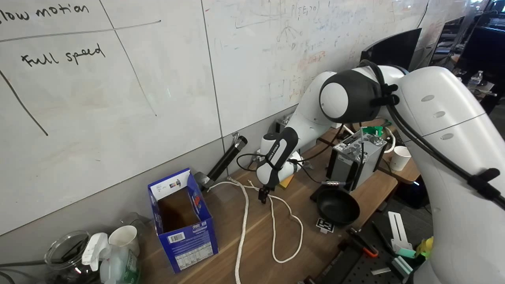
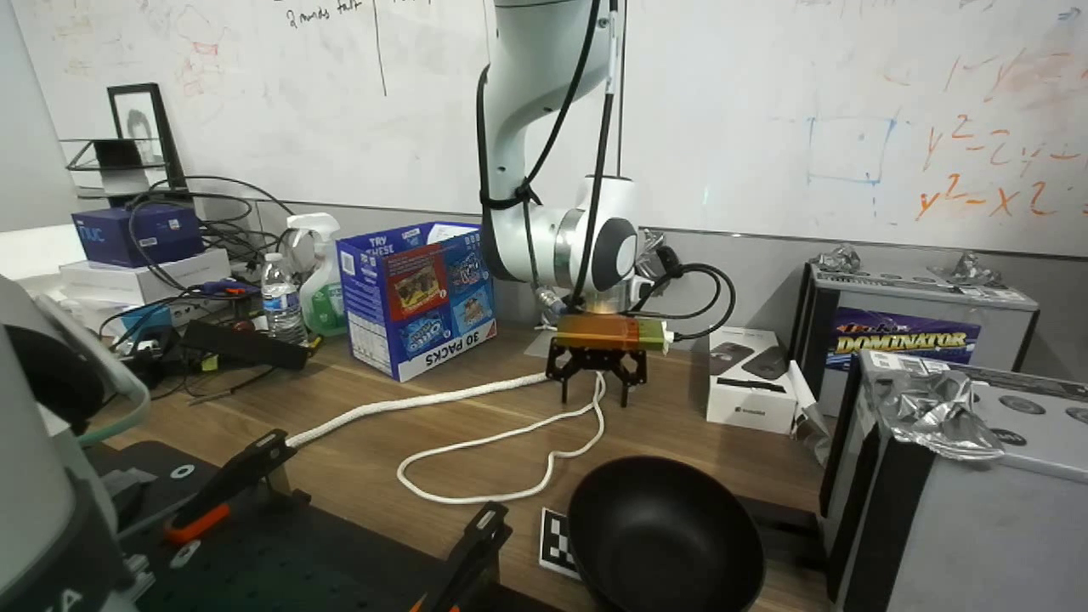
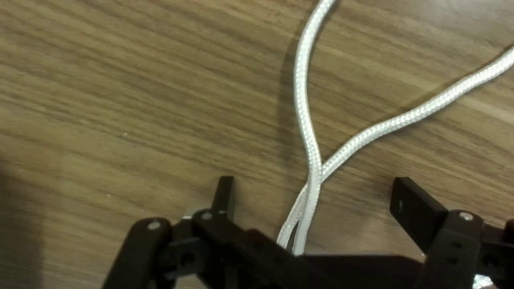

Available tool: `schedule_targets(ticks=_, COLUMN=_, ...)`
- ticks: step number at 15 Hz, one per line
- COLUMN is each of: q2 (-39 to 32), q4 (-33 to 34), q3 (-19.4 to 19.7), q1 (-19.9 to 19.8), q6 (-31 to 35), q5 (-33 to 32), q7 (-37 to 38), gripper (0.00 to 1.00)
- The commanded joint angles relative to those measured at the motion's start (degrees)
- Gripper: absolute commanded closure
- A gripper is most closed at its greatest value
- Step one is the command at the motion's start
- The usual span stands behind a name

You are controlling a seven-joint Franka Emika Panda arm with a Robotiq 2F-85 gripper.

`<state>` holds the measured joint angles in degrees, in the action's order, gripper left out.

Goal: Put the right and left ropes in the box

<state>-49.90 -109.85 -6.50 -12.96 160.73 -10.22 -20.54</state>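
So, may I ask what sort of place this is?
Most likely a robotics lab: there is a robot arm, a whiteboard with handwritten formulas, and a checkered tag.

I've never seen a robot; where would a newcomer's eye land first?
Most likely the jointed white robot arm, stretched before a scribbled whiteboard, its black two-fingered gripper hanging open over a thin white braided rope looped on the brown wooden table. Then probably the blue printed cardboard box, standing open-topped near the whiteboard, with a thicker white rope lying between it and the loop.
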Motion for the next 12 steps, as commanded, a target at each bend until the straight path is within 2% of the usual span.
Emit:
schedule_targets(ticks=1, q2=-0.68, q4=1.29, q3=-1.26, q1=-1.09, q6=0.39, q5=1.26, q7=-2.3, gripper=0.0)
schedule_targets(ticks=6, q2=-0.62, q4=1.31, q3=-1.36, q1=-0.96, q6=0.56, q5=1.05, q7=-2.75, gripper=0.0)
schedule_targets(ticks=8, q2=-0.63, q4=1.29, q3=-1.45, q1=-0.98, q6=0.77, q5=0.91, q7=-3.22, gripper=0.28)
schedule_targets(ticks=12, q2=-0.58, q4=1.6, q3=-1.58, q1=-1.14, q6=0.94, q5=0.86, q7=-3.93, gripper=0.58)
